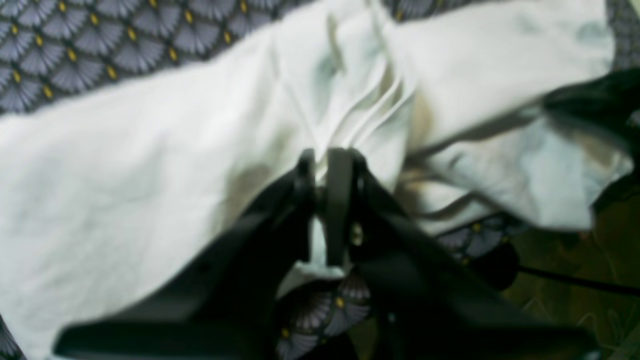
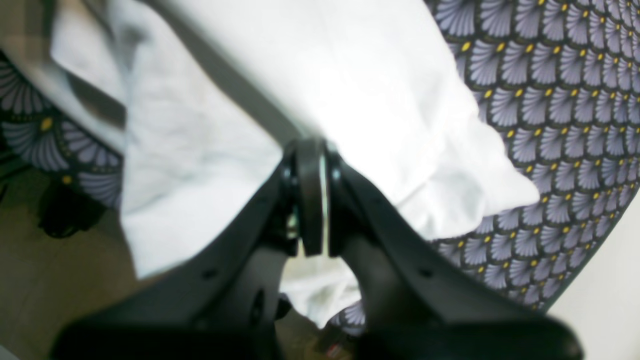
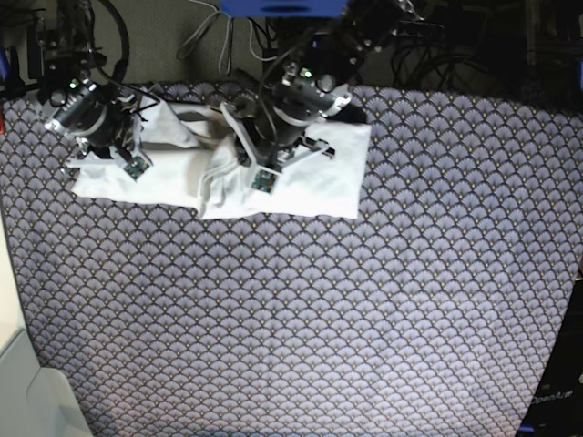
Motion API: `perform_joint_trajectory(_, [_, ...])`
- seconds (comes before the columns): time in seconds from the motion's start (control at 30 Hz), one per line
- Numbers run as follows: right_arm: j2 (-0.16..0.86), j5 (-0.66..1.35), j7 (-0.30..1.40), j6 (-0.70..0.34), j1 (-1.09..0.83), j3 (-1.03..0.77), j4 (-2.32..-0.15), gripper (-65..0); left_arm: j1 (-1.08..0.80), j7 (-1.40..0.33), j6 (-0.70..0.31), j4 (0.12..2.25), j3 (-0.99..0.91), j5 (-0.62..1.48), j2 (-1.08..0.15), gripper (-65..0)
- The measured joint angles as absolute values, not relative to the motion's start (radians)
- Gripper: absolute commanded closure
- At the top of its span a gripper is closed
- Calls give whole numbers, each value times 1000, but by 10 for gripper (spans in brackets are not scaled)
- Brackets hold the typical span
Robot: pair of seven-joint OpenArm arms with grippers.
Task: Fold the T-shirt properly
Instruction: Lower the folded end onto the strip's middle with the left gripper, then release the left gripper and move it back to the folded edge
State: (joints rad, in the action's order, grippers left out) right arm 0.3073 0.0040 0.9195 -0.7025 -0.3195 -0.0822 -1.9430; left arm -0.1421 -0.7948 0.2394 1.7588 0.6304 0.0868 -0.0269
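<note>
The purple tablecloth is carrying the T-shirt along its far edge; both grippers, left gripper and right gripper, are empty above its cloth, and uneven lifting risks bunching.

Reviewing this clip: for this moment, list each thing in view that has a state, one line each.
T-shirt: lying crumpled and bunched on the tablecloth, not yet folded, held by neither hand.
Left hand: closing empty above the T-shirt.
Right hand: shut and empty above the T-shirt.
Tablecloth: spread flat over the table.
</note>
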Motion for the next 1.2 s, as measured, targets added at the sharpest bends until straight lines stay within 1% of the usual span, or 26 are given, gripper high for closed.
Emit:
perform_joint_trajectory(0.1, [307,4,920,-702,-319,-82,-1943,-1,-132,-786,235,1694,639,146,16,-37])
perform_joint_trajectory(0.23, [308,4,920,-702,-319,-83,-1943,-1,-88,-788,233,1681,677,241,10,-37])
perform_joint_trajectory(0.5, [308,4,920,-702,-321,-82,-1943,-1,-49,-788,237,1783,673,364,-78,-36])
perform_joint_trajectory(0.8, [302,4,919,-702,-321,-82,-1943,-1,-42,-786,236,1921,670,395,-136,-35])
perform_joint_trajectory(1.03, [302,4,920,-702,-322,-82,-1943,-1,-44,-776,236,1933,670,394,-146,-34])
perform_joint_trajectory(1.13, [302,4,920,-702,-322,-82,-1943,-1,-51,-694,236,1933,670,394,-167,-35])
perform_joint_trajectory(1.2, [302,4,920,-702,-325,-82,-1943,-1,-66,-671,243,1932,670,394,-180,-35])
